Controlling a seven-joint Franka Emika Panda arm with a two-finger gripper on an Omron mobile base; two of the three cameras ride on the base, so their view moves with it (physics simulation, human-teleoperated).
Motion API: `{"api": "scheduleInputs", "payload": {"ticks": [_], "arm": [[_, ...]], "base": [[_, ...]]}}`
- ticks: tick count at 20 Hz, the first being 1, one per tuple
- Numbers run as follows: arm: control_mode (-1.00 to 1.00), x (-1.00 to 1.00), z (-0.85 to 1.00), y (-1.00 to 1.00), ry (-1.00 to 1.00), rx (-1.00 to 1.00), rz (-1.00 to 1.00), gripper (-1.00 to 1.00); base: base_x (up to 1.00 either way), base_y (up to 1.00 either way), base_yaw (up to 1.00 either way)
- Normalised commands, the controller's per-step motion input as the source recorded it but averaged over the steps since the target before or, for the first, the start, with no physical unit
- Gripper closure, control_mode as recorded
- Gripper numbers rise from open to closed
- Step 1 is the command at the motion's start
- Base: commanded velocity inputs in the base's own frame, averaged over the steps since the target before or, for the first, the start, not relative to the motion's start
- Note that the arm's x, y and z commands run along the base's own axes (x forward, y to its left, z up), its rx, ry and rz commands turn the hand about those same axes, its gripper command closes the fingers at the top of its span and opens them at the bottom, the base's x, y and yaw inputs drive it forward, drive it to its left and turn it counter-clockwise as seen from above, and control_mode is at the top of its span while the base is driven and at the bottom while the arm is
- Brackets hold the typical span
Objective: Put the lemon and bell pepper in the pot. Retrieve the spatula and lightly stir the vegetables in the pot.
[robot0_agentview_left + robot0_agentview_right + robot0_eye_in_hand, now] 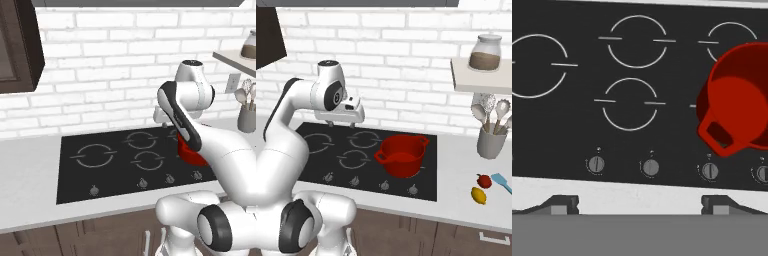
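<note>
1. Two dark fingertips [562,204] stand wide apart at the bottom of the hand view with nothing between them; the gripper [639,205] hangs above the front edge of the cooktop [572,125], looking down on its knobs.
2. From the right base view, the gripper [345,121] hovers over the front middle of the cooktop [311,167], left of the pot [402,156] and clear of it.
3. The pot — bright red, upright, with nothing showing inside — sits on the cooktop's right-hand burners; one side handle points toward the front knobs.
4. From the left base view, the pot [190,155] is mostly hidden behind the arm, at the cooktop's [100,175] right end.
5. The lemon [479,195] lies on the white counter [456,200] right of the pot, well apart from it.
6. The bell pepper [484,180] sits just behind the lemon, near it; whether they touch I cannot tell.
7. The spatula [502,182] — light blue — lies flat on the counter just right of the pepper, running off the picture's edge.
8. A grey utensil holder [491,142] with spoons stands behind these, further from the pot; above it, a shelf [478,80] carries a jar [485,52].
</note>
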Motion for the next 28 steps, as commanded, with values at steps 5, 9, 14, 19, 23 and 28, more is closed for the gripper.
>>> {"api": "scheduleInputs", "payload": {"ticks": [5,9,14,19,23,28], "arm": [[1.0,0.0,0.0,0.0,0.0,0.0,0.0,-1.0],[1.0,0.0,0.0,0.0,0.0,0.0,0.0,-1.0],[1.0,0.0,0.0,0.0,0.0,0.0,0.0,-1.0],[1.0,0.0,0.0,0.0,0.0,0.0,0.0,-1.0],[1.0,0.0,0.0,0.0,0.0,0.0,0.0,-1.0],[1.0,0.0,0.0,0.0,0.0,0.0,0.0,-1.0]], "base": [[0.0,-0.35,-0.01],[-0.09,-0.96,0.0],[0.0,-0.95,0.0],[0.0,-0.65,0.0],[0.0,-0.24,-0.03],[0.0,0.0,0.0]]}}
